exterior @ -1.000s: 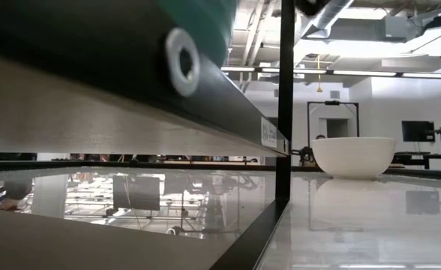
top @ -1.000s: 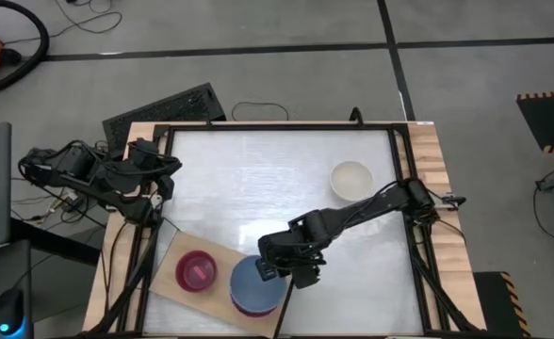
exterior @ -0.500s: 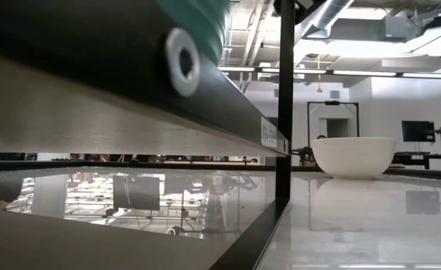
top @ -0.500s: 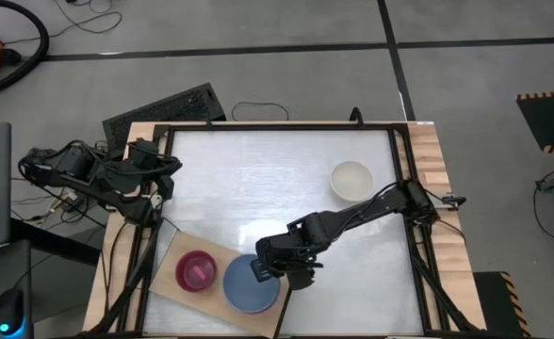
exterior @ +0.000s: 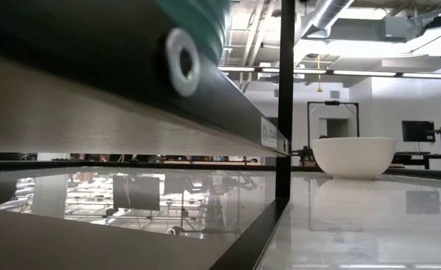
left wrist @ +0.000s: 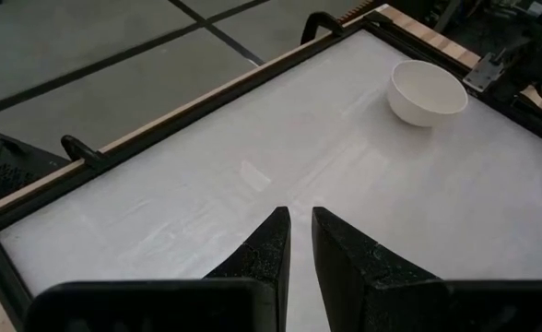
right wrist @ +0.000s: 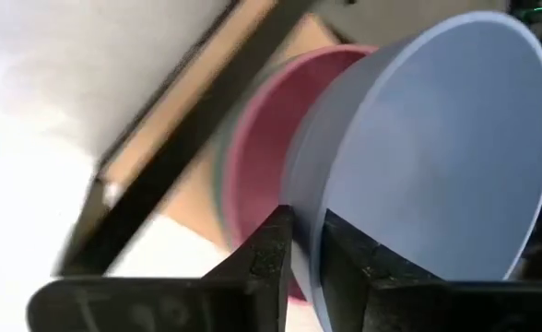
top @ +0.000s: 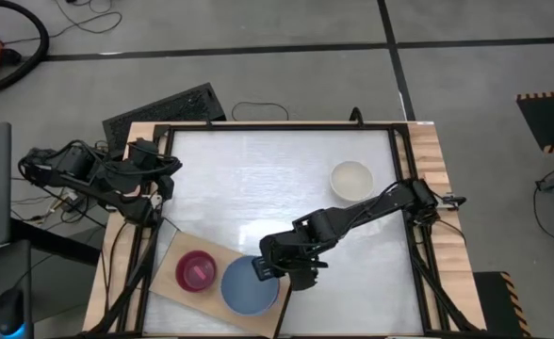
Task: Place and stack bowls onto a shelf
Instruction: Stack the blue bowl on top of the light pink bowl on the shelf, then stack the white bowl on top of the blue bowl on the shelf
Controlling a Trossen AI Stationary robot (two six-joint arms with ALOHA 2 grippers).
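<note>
The slate blue bowl (top: 247,286) sits open side up over the right part of the light-wood shelf (top: 173,259), beside the magenta bowl (top: 196,272), which stands on the board. My right gripper (top: 261,271) (right wrist: 303,226) is part open around the blue bowl's rim. In the right wrist view a pink bowl (right wrist: 257,157) shows close under the blue bowl (right wrist: 437,157). The cream white bowl (top: 351,179) (exterior: 353,156) (left wrist: 427,91) stands on its base on the white tabletop, far right. My left gripper (top: 169,172) (left wrist: 300,221) waits shut at the table's left edge. My right gripper has loosened its fingers around the slate blue bowl's rim (right wrist: 308,207) on the side toward the table's right, one finger inside the bowl (right wrist: 345,254) and one outside (right wrist: 269,244). The fingers slant down from the right. Whether the bowl rests in the pink bowl below, I cannot tell.
A black frame (top: 279,126) runs around the white tabletop, and its bar (exterior: 284,112) stands close in the low view. The shelf lies askew at the near left corner. Bare tabletop stretches between the shelf and the white bowl. A black box lies beyond the far left corner.
My right gripper has moved a little toward the table's left with the slate blue bowl. The bowl now covers the reddish bowl whose rim showed under it a second ago. The left arm has kept still.
</note>
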